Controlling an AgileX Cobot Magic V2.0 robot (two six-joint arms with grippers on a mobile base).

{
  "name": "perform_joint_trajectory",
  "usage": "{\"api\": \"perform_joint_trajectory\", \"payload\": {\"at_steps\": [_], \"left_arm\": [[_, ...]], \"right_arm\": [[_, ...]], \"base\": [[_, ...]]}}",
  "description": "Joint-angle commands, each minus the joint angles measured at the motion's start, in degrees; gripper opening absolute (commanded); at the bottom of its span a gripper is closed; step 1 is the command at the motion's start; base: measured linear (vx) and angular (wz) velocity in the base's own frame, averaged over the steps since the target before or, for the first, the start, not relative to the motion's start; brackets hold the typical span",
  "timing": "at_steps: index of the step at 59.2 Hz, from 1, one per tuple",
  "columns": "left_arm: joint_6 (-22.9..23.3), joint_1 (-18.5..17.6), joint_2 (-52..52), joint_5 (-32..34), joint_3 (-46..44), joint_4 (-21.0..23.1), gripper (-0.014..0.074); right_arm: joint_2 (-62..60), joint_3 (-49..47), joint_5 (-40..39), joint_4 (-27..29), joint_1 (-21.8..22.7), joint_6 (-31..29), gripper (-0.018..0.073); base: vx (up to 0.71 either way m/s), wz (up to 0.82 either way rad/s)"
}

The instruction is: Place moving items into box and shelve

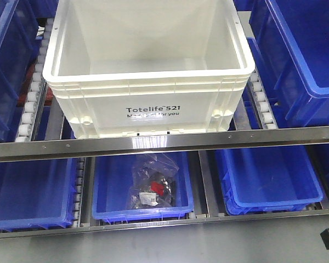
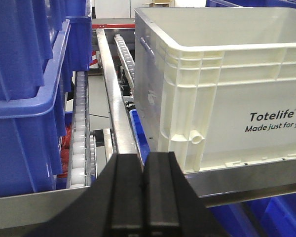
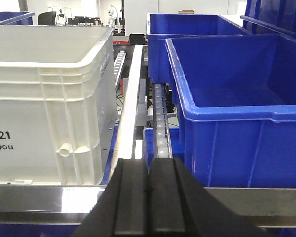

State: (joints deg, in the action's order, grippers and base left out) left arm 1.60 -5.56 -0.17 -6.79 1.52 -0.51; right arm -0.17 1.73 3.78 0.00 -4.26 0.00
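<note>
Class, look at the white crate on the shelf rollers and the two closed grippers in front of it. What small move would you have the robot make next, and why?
Probably draw both arms straight back. The white crate already sits on the roller lane between blue bins, behind the steel rail. The left gripper and right gripper are shut, holding nothing, and sit clear of its front corners. No further push seems needed.

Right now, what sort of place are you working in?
Probably a warehouse or a logistics test lab: a flow rack with roller tracks and steel rails, rows of blue bins, and the white crate sitting on the rack. Office chairs show in the far background of the right wrist view.
</note>
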Motion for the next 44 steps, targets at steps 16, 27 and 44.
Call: {"api": "perform_joint_trajectory", "payload": {"at_steps": [16,27,44], "left_arm": [[-0.12,-0.12,0.86,5.09,-0.54,0.51,-0.0006],[-0.12,-0.12,0.86,5.09,-0.54,0.51,-0.0006],[-0.12,-0.12,0.86,5.09,-0.54,0.51,-0.0006]], "right_arm": [[0.93,0.34,-5.29,0.46,0.32,-0.43,-0.0008],[0.93,0.34,-5.29,0.46,0.32,-0.43,-0.0008],[0.93,0.34,-5.29,0.46,0.32,-0.43,-0.0008]], "base": [[0.0,0.0],[0.0,0.0],[0.0,0.0]]}}
